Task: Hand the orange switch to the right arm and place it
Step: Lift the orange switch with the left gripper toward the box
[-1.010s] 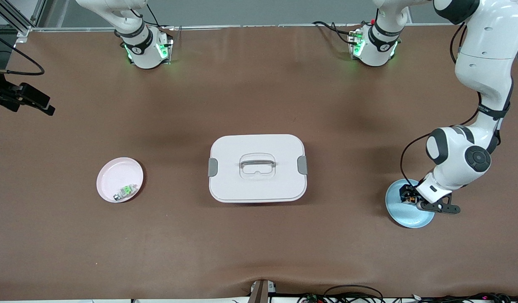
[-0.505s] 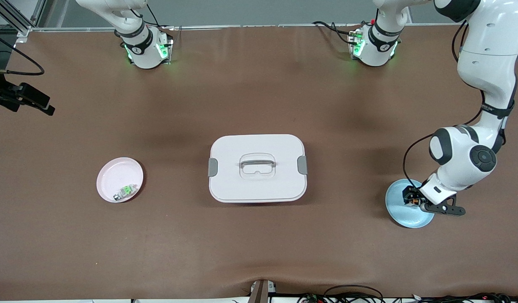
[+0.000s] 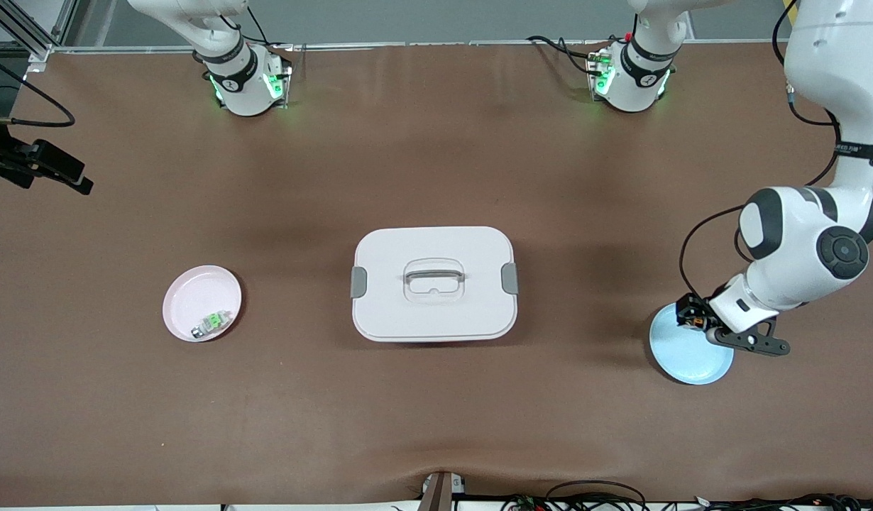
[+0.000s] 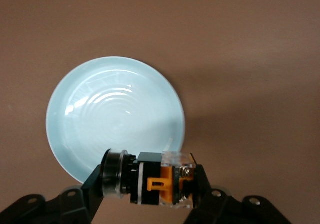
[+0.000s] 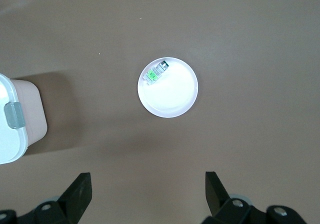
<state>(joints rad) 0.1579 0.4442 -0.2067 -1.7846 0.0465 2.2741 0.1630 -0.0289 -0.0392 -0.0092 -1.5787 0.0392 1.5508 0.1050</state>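
My left gripper (image 3: 694, 321) is shut on the orange switch (image 4: 150, 180), a tiny black block with an orange face and a silvery end, also seen in the front view (image 3: 693, 322). It holds the switch in the air over the pale blue plate (image 3: 692, 351), which lies bare below it in the left wrist view (image 4: 115, 116). My right gripper (image 5: 147, 186) is open and empty, high over the table above the pink plate (image 5: 172, 94). The right arm's base (image 3: 241, 78) and gripper show in the front view.
The pink plate (image 3: 195, 294) toward the right arm's end holds a green-faced switch (image 3: 211, 323). A white lidded box (image 3: 434, 312) with a grey handle stands mid-table. My black right gripper shows at the left edge of the front view.
My left gripper has risen off the blue plate with the orange switch in it and drifted toward the robots' side of the plate. The right arm has not moved.
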